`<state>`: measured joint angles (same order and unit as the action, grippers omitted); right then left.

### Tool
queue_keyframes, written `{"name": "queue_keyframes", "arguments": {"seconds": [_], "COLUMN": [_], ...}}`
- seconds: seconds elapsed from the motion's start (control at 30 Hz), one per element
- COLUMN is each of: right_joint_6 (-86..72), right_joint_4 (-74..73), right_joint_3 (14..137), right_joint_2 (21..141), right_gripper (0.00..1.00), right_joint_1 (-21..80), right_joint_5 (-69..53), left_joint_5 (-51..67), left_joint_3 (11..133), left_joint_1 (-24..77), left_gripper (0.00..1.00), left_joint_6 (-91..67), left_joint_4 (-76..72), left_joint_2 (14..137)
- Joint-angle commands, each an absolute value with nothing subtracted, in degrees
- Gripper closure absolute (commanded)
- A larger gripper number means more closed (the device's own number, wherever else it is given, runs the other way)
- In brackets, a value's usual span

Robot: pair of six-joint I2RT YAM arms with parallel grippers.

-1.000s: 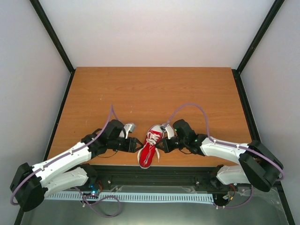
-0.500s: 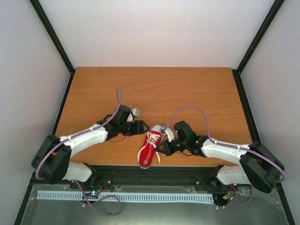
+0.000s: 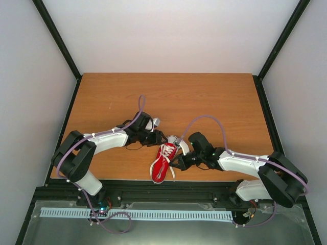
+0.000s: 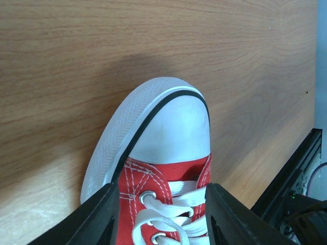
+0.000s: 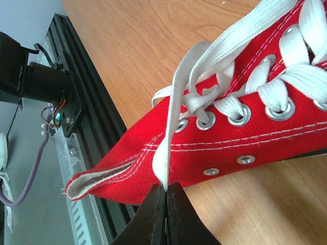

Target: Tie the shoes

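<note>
Currently right gripper (image 5: pixel 166 193) is pinching 1 lace (image 5: pixel 172 122), needing steady tension, while left gripper (image 4: pixel 161 206) is hovering parted over sneaker (image 4: pixel 171 127).

Wooden table (image 3: pixel 168 97) (white walls (image 3: pixel 168 30))

Bright, even light; soft shadows.

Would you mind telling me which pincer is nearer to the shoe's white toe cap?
Left. The left pincer sits over the front of the shoe, just behind the toe cap; the right pincer is near the heel end, shut on a lace.
</note>
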<state>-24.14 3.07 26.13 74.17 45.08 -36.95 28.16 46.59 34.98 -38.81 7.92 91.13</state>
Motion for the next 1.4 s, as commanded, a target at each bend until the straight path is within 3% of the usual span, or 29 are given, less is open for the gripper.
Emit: {"name": "queue_keyframes", "arguments": {"seconds": [0.0, 0.1, 0.43, 0.63, 0.77, 1.37], "right_joint_6": [-22.85, -22.87, -22.89, -23.24, -24.32, -28.81], "right_joint_4": [4.24, 4.40, 4.74, 4.68, 4.08, 3.22], "right_joint_3": [25.88, 25.83, 25.62, 25.60, 25.80, 25.85], "right_joint_2": [75.08, 75.39, 75.50, 75.34, 74.75, 76.49], "right_gripper": [0.97, 0.97, 0.97, 0.97, 0.97, 0.97], "right_joint_1": [45.09, 45.12, 45.09, 45.09, 45.09, 44.21], "right_joint_5": [-37.79, -37.88, -37.88, -36.92, -35.05, -29.53], "left_joint_5": [30.36, 31.02, 31.02, 30.03, 29.55, 40.29], "left_joint_3": [48.03, 48.07, 48.46, 48.02, 46.94, 44.20], "left_joint_1": [34.54, 34.61, 35.80, 36.56, 36.54, 37.88], "left_gripper": [0.55, 0.60, 0.60, 0.88, 0.99, 0.99], "left_joint_6": [-37.66, -37.71, -37.67, -38.56, -38.41, -28.23], "left_joint_4": [6.94, 6.77, 7.37, 5.90, 3.96, 2.90], "left_joint_2": [91.64, 92.23, 93.71, 92.30, 88.80, 76.59]}}
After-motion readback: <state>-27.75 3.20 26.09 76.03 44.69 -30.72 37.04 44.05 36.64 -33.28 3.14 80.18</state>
